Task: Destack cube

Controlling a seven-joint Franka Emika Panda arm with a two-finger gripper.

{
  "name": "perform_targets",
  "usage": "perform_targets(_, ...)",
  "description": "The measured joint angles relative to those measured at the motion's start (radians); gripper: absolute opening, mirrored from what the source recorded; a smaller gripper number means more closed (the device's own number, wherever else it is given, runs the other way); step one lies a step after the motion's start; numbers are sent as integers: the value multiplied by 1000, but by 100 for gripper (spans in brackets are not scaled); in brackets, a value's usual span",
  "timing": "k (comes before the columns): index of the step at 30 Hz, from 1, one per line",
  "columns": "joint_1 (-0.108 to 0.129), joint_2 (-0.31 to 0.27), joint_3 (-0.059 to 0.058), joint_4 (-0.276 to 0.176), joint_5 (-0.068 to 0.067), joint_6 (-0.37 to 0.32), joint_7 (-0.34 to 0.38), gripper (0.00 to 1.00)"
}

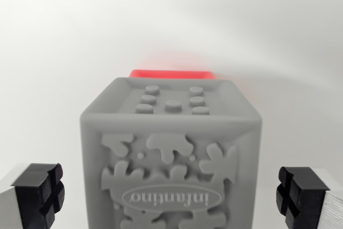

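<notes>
The gripper stands wide open astride the grey cube, which sits centred with a red cube behind it; apparently soft, light rubber, best gripped on its flat side faces.

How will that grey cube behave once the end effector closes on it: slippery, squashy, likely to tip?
The grey cube looks matte and rubbery with raised bumps, so probably grippy and slightly yielding. Its flat sides suit the open end effector, whose fingers flank it without touching. It seems to sit against a red block, so lifting may nudge that.
</notes>
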Motion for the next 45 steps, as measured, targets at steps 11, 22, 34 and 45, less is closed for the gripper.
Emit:
perform_targets(11,0,33,0,6,0,28,0,100)
perform_targets(22,0,35,0,7,0,30,0,0)
perform_targets(34,0,35,0,7,0,30,0,0)
perform_targets(45,0,35,0,7,0,30,0,0)
